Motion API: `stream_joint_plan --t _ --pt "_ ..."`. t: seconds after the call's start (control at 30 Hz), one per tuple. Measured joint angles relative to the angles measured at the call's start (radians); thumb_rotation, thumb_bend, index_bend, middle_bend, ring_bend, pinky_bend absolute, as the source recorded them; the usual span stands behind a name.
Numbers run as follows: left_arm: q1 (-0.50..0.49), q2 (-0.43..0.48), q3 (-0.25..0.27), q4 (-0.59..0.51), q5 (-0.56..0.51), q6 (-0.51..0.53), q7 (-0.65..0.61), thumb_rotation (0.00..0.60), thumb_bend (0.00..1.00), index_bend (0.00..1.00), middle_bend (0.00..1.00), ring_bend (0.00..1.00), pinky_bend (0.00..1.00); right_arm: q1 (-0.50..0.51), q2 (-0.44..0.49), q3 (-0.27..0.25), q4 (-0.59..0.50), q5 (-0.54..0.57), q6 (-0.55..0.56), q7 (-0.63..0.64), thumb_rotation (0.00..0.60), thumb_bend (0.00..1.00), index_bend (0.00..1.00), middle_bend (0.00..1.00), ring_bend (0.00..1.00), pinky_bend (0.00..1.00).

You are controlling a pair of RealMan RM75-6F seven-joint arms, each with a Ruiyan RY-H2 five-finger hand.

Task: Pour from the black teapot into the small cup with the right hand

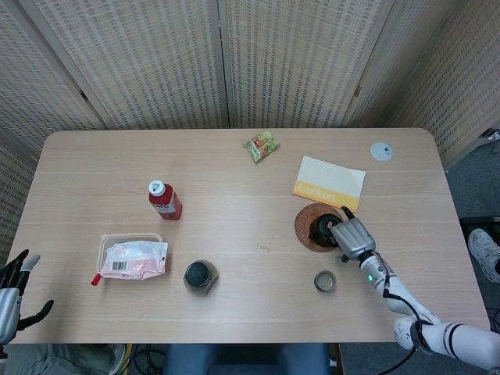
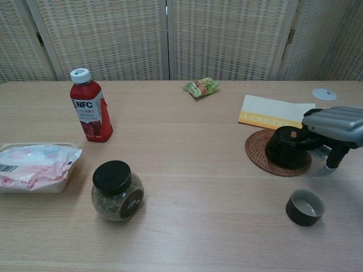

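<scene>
The bench (image 1: pixel 234 168) carried everything, and the black teapot (image 2: pixel 286 148) served as the marker for the rest. A cream and yellow booklet (image 1: pixel 330 183) lay flat just behind the teapot, nearer the screens. A clear tray (image 2: pixel 65 175) holding a pink and white packet (image 2: pixel 34 164) sat far to the teapot's left, close to the bench's left edge. A red juice bottle (image 2: pixel 91 113) with a white cap stood upright well to the teapot's left and a little further back. A squat glass jar (image 2: pixel 117 191) with a black lid stood to the teapot's left and nearer the front edge. The round woven mat (image 2: pixel 256 156) lay directly under the teapot. The right hand (image 2: pixel 336 126) was at the teapot's right side, its fingers wrapped onto the handle region, grasping it; the teapot looked tipped slightly off level above the mat, though whether it had left the mat could not be told. The left hand (image 1: pixel 16 289) hung off the bench's front left corner, far from the teapot, released with fingers apart and holding nothing. The teapot itself was on the right half of the bench. The small cup (image 2: pixel 305 207) stood upright in front of the teapot, near it but apart. A green snack packet (image 1: pixel 261 145) lay behind and left of the teapot, and a small grey disc (image 1: pixel 381 151) lay behind and right of it.
</scene>
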Motion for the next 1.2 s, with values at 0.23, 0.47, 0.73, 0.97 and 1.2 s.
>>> stream_joint_plan --t 0.23,0.47,0.73,0.97,1.2 --pt "0.0 0.001 -0.001 -0.005 0.0 0.001 0.006 0.6 0.24 0.09 0.0 0.07 0.1 0.024 0.001 0.017 0.004 0.0 -0.022 0.025 0.562 0.0 0.84 0.87 0.79 0.0" --pt "-0.003 0.001 -0.001 -0.007 0.0 -0.003 0.008 0.6 0.24 0.09 0.0 0.07 0.1 0.047 0.014 0.025 -0.002 -0.005 -0.046 0.045 0.55 0.0 0.89 0.9 0.82 0.0" --pt "-0.006 0.002 -0.002 -0.013 0.0 -0.007 0.013 0.6 0.24 0.09 0.0 0.07 0.09 0.065 0.019 0.038 0.004 -0.009 -0.046 0.062 0.494 0.0 0.93 0.95 0.87 0.0" --pt "-0.008 0.004 -0.003 -0.019 0.002 -0.006 0.019 0.6 0.24 0.09 0.0 0.07 0.09 0.075 0.031 0.047 -0.002 -0.003 -0.045 0.073 0.47 0.0 0.96 0.96 0.88 0.0" --pt "-0.008 0.006 -0.001 -0.023 0.006 -0.005 0.017 0.6 0.21 0.09 0.0 0.07 0.09 0.075 0.059 0.05 -0.031 -0.01 -0.037 0.099 0.297 0.0 0.98 0.97 0.89 0.0"
